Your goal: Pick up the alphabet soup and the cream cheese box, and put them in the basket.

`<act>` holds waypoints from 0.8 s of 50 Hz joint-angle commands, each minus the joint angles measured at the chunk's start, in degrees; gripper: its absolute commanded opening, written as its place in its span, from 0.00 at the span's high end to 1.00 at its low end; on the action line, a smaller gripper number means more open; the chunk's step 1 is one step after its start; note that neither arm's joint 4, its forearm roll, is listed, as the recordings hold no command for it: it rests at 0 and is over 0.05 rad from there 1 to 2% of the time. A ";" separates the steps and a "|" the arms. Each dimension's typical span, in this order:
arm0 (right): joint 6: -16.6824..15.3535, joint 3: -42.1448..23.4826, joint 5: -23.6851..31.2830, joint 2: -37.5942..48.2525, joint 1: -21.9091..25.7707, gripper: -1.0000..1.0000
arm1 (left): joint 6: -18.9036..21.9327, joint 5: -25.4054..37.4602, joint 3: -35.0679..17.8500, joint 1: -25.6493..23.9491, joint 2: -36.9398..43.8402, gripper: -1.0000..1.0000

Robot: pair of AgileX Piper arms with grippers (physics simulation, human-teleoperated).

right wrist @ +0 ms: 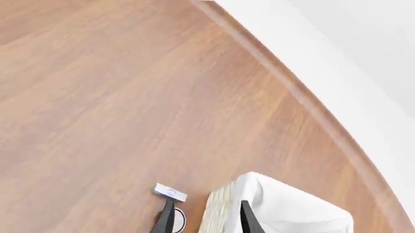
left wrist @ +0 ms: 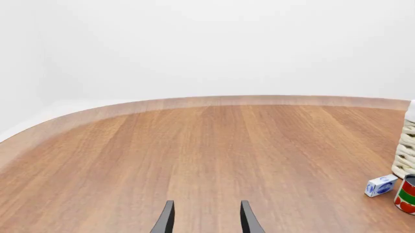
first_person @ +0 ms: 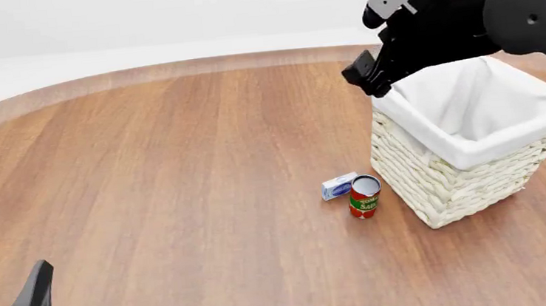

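Note:
The cream cheese box (first_person: pixel 340 186) lies flat on the table just left of the basket (first_person: pixel 453 182), and also shows as the box (left wrist: pixel 380 185) and the box (right wrist: pixel 170 193) in the wrist views. The alphabet soup is visible beside the box. My right gripper (first_person: pixel 366 78) hangs open above the basket's far left corner, its fingers (right wrist: pixel 167 218) apart over the lined rim (right wrist: pixel 279 208), holding nothing. My left gripper (first_person: pixel 4 302) stands open and empty near the table's front left, far from the box; its fingers (left wrist: pixel 165 218) are spread.
The alphabet soup, a red and green labelled can (first_person: pixel 364 196), stands upright beside the cream cheese box, close to the basket's front left wall; the can (left wrist: pixel 406 194) sits at the frame's edge in the left wrist view. The table's curved far edge (first_person: pixel 196 67) runs behind.

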 commanded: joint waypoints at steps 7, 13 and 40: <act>-2.96 0.34 1.86 5.53 4.60 0.00 | 0.00 0.00 0.00 0.00 -0.01 0.00; -5.08 0.39 1.39 7.12 4.32 0.00 | 0.01 0.00 0.00 0.00 -0.02 0.00; -18.97 1.41 -1.07 11.93 3.42 0.00 | -0.04 0.00 0.00 0.01 0.01 0.00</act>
